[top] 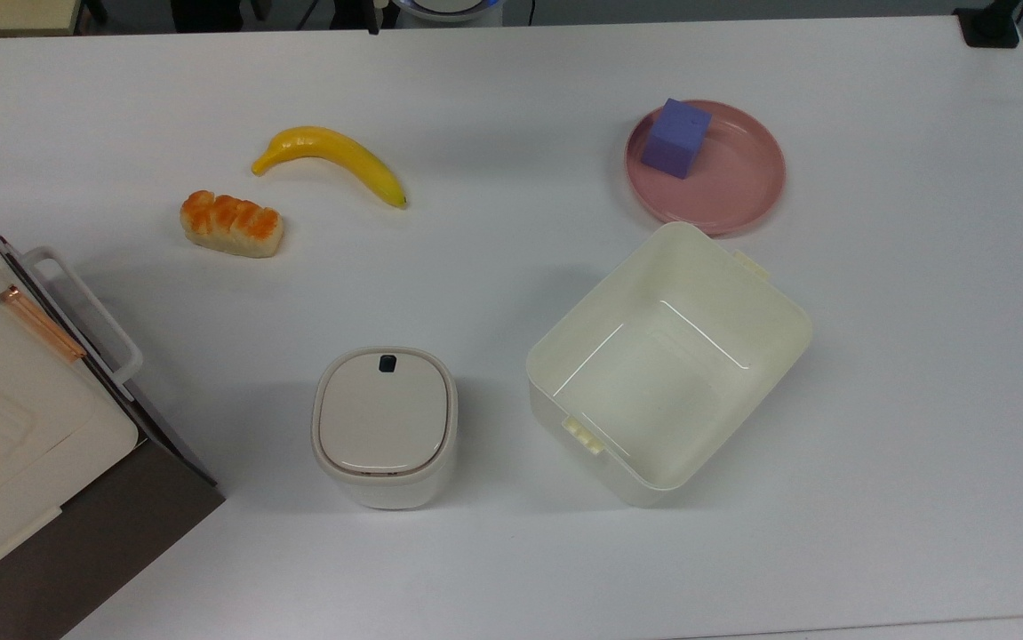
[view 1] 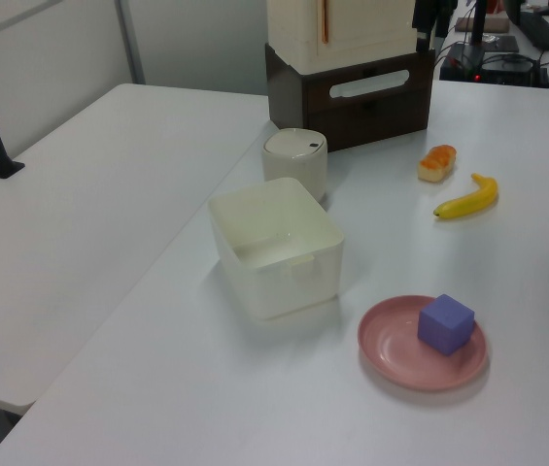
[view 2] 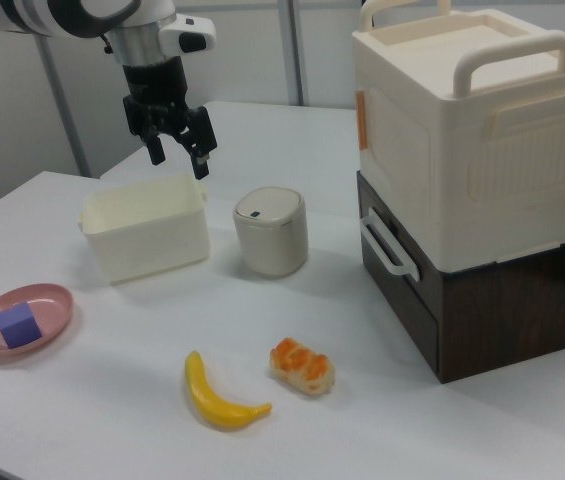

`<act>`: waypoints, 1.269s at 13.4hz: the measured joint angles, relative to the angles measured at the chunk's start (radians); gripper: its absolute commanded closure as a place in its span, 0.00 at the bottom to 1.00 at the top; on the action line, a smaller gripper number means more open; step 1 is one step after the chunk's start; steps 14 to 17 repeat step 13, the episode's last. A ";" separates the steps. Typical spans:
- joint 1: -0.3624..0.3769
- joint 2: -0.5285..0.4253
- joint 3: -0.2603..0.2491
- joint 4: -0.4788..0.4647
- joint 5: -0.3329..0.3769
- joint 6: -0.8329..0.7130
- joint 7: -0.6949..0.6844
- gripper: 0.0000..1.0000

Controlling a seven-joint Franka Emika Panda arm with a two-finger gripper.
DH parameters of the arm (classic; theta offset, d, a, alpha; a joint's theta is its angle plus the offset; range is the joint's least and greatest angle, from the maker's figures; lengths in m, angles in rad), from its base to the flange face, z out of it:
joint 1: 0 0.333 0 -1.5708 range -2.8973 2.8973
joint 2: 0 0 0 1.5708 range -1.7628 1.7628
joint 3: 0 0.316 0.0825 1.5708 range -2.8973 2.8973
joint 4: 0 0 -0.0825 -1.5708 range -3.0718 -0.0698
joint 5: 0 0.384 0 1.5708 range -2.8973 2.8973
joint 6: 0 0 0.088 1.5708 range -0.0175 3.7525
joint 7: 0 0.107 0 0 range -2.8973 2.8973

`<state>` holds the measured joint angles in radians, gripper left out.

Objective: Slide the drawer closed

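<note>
The drawer (view 2: pixel 394 280) has a dark brown front panel with a white loop handle (view 2: pixel 386 243). It sits in the brown cabinet under a cream box, and its front looks flush with the cabinet face. The same drawer appears at the top view's left edge, with its handle (top: pixel 84 307), and at the back of the left view (view 1: pixel 371 89). My gripper (view 2: pixel 179 157) hangs open and empty in the air at the right view's upper left, above the cream bin and well away from the drawer.
On the white table are a banana (top: pixel 333 158), a bread roll (top: pixel 231 224), a lidded white canister (top: pixel 384 425), a cream bin (top: pixel 667 360) and a pink plate (top: pixel 742 182) holding a purple cube (top: pixel 675 138). A cream handled box (view 2: pixel 472 130) sits on the cabinet.
</note>
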<state>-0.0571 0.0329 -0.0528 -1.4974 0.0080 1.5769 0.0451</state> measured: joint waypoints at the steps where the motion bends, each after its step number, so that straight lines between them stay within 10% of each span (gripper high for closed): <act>1: 0.000 0.000 -0.002 0.000 0.000 0.000 0.003 0.00; 17: 0.002 0.002 -0.019 0.000 0.036 0.016 0.014 0.00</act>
